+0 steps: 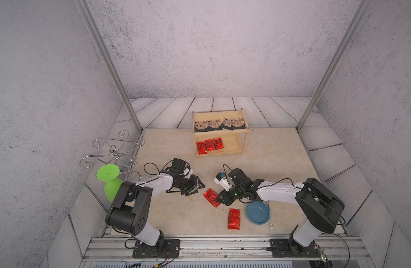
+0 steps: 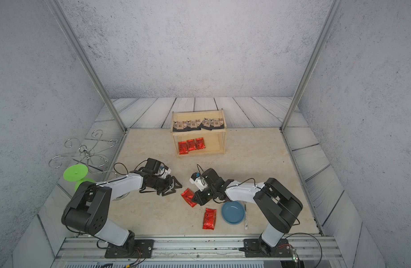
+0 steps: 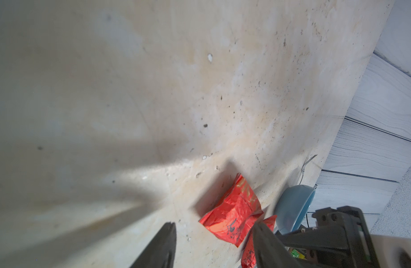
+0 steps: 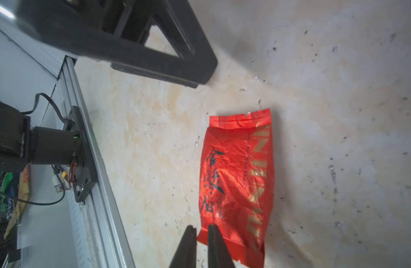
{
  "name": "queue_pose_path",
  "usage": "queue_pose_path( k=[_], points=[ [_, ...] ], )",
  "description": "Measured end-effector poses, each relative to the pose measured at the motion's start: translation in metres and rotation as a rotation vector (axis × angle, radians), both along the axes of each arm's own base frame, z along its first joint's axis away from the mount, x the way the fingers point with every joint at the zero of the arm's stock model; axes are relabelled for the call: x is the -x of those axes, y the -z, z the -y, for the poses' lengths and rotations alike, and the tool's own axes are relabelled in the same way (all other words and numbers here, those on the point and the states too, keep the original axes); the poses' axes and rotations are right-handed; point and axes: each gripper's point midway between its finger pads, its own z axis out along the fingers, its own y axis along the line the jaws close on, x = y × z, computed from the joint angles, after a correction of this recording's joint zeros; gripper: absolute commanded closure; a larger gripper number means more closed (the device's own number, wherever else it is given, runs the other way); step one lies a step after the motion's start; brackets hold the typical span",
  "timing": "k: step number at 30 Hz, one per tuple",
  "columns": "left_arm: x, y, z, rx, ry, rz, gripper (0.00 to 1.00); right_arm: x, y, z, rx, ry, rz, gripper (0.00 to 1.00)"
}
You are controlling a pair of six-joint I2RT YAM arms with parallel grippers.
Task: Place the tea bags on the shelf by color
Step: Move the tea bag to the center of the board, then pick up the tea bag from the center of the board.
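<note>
We see the pale wooden shelf (image 1: 232, 145) standing at the far side of the beige table (image 1: 176, 215). 4 black tea bags (image 1: 219, 124) lie in a row along its upper tier, overlapping and overhanging the front edge. 3 red tea bags (image 1: 209, 145) lie side by side on the left part of its lower tier.

2 more red ones are on the table in front. The loose red tea bag (image 1: 211, 197) lies flat and askew between the 2 grippers. The right gripper (image 1: 219, 199) is down at one end of it. In the right wrist view its jaws stand almost together astride a corner of the packet, with a thin gap showing, and we cannot tell whether they pinch the foil. The left gripper (image 1: 196, 188) sits low just beside the packet on the opposite side, jaws spread wide and holding nothing.

The other red tea bag (image 1: 234, 218) lies nearer the arm bases, just beside a blue bowl (image 1: 257, 212) and apart from both grippers. A green goblet (image 1: 109, 178) stands upside down at the table's left edge, near a wire stand (image 1: 111, 150).
</note>
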Motion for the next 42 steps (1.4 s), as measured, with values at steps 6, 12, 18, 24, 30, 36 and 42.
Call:
queue_pose_path(
  k=[6, 12, 18, 24, 30, 36, 42],
  points=[
    [0.002, 0.002, 0.007, 0.003, 0.025, 0.005, 0.47, 0.004, 0.018, 0.004, 0.028, 0.001, -0.025, 0.87],
    [0.007, 0.004, 0.013, 0.003, 0.051, 0.002, 0.49, 0.002, 0.020, 0.006, 0.031, 0.007, -0.024, 0.87],
    [0.016, 0.006, 0.017, -0.032, 0.098, 0.006, 0.50, -0.002, 0.024, 0.007, 0.031, 0.017, -0.025, 0.87],
    [0.017, 0.003, 0.022, -0.056, 0.134, 0.028, 0.56, -0.004, 0.029, 0.009, 0.036, 0.024, -0.038, 0.88],
    [0.016, 0.003, 0.021, -0.071, 0.142, 0.033, 0.72, -0.005, 0.028, 0.009, 0.029, 0.024, -0.040, 0.88],
    [0.018, 0.003, 0.022, -0.077, 0.147, 0.028, 0.73, -0.006, 0.027, 0.008, 0.023, 0.024, -0.040, 0.88],
    [0.022, 0.006, 0.026, -0.085, 0.168, 0.020, 0.74, -0.006, 0.028, 0.008, 0.020, 0.022, -0.042, 0.89]
  ],
)
